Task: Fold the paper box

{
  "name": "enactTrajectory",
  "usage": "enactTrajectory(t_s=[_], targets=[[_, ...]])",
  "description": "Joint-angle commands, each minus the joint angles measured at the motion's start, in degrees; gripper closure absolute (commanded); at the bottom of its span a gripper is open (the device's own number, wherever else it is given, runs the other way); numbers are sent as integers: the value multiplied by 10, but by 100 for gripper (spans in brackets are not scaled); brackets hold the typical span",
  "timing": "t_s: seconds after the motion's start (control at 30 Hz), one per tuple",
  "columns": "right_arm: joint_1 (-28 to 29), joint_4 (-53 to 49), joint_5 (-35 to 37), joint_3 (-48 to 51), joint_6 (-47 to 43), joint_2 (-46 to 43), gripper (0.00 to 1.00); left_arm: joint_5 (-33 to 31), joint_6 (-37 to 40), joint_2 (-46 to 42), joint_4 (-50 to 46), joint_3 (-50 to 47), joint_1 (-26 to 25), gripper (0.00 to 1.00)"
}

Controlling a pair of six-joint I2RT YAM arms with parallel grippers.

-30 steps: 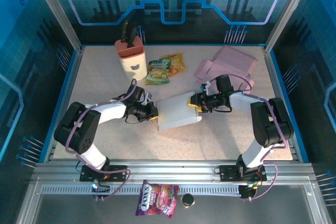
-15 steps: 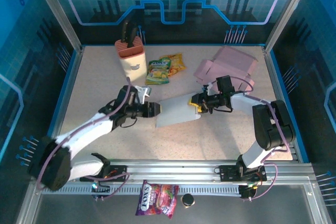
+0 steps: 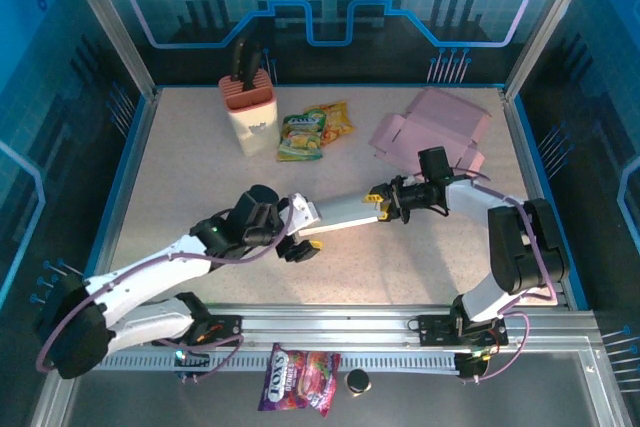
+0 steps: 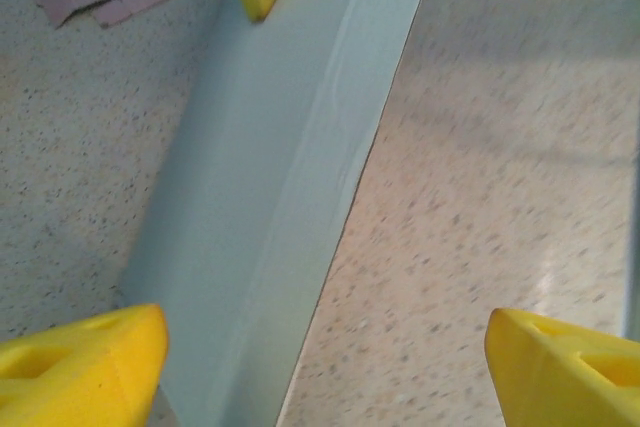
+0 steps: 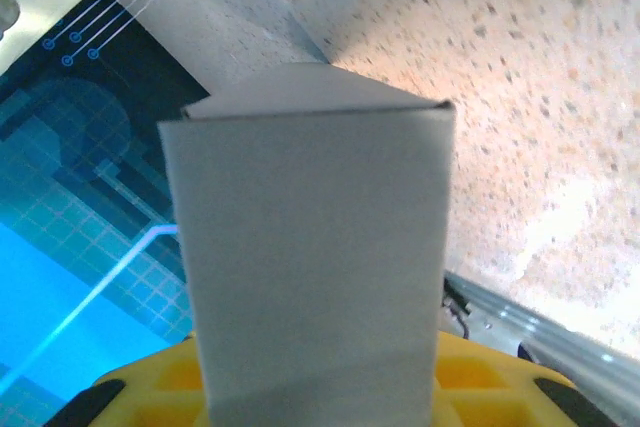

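Cream holder with pink top (image 3: 250,115) stands back-left on speckled worktop (image 3: 180,177), black handles (image 3: 243,57) sticking out. Green-yellow snack packets (image 3: 314,131) just right of it. Pink cardboard pile (image 3: 440,119) back-right. Candy bag (image 3: 300,379) and dark cap (image 3: 357,381) by front rail (image 3: 130,359).

Paper box (image 3: 340,215): pale grey card, matt, smooth, one faint crease line along its length.
Table (image 3: 200,157): speckled beige top, stone-like, fine-grained, soft sheen under light.
Left gripper (image 4: 322,365) pads (image 4: 80,362): yellow, plastic-looking, matt, moulded hollows.
Arm shells (image 3: 150,272): white, glossy plastic; joints black, matt.
Pink boxes (image 3: 430,127): matt card.
Snack packets (image 3: 312,132): glossy printed film, crinkled.
Knife holder (image 3: 250,112): cream and pink, smooth plastic.
Front rails (image 3: 330,332): bare grooved metal, satin.
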State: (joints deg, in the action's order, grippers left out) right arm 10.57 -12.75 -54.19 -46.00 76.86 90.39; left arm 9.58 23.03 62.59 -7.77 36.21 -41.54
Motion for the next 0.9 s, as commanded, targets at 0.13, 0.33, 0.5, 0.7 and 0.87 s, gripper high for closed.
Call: enactTrajectory(t_s=[0.13,0.33,0.5,0.7,0.87], targets=[[-21,-40,-45,47,97,-42,74,-42,101,49,1,26,-11,17],[-22,-2,-62,94,149,-57,75,-53,100,75,17,26,-13,21],[-23,14,-65,121,171,-63,75,-53,84,87,17,35,-14,35],[-26,45,-58,135,197,-64,65,-29,61,88,7,42,-14,51],[-45,27,-38,128,177,-78,50,-6,49,83,-27,60,-14,56]])
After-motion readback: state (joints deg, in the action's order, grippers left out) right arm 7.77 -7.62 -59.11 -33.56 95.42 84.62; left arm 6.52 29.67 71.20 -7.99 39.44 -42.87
